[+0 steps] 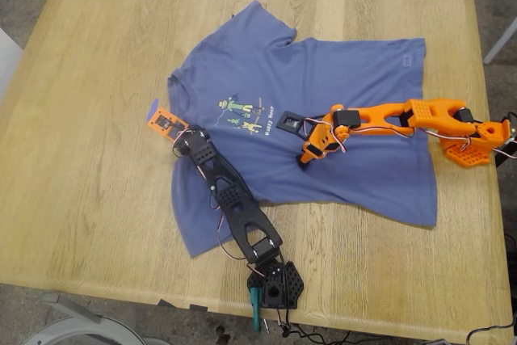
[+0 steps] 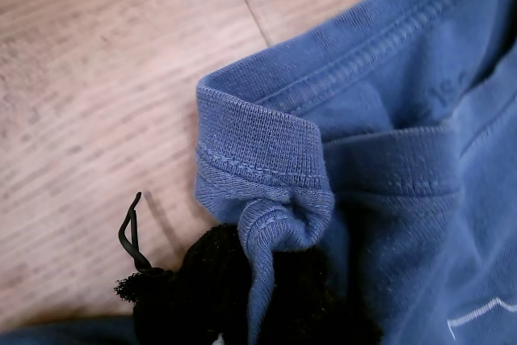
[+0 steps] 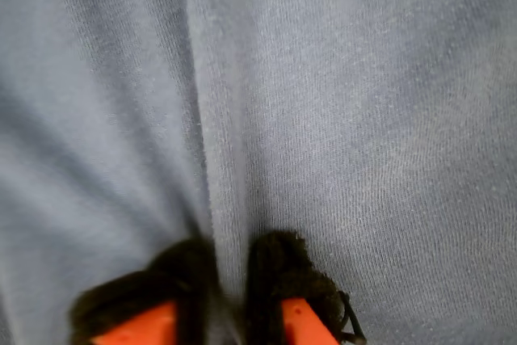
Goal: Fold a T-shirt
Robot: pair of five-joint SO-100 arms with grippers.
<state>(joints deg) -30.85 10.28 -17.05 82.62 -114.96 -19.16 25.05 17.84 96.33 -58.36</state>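
The periwinkle-blue T-shirt [image 1: 339,94] lies spread on the wooden table [image 1: 97,199], collar toward the exterior view's left, its small cartoon print [image 1: 242,112] facing up. My first gripper [image 1: 179,141], on the black arm, is shut on a bunched fold of the ribbed collar [image 2: 258,143]; its black padded fingers [image 2: 202,280] pinch the cloth [image 2: 262,240]. My second gripper [image 1: 305,159], on the orange arm, presses down in the shirt's middle. Its black-padded fingertips [image 3: 283,272] are shut on a raised ridge of fabric [image 3: 230,199].
A tiny blue scrap [image 1: 152,108] lies on the wood just beyond the collar. The black arm's base [image 1: 275,284] sits at the table's near edge, the orange arm's base [image 1: 468,149] at the exterior view's right. Bare wood surrounds the shirt.
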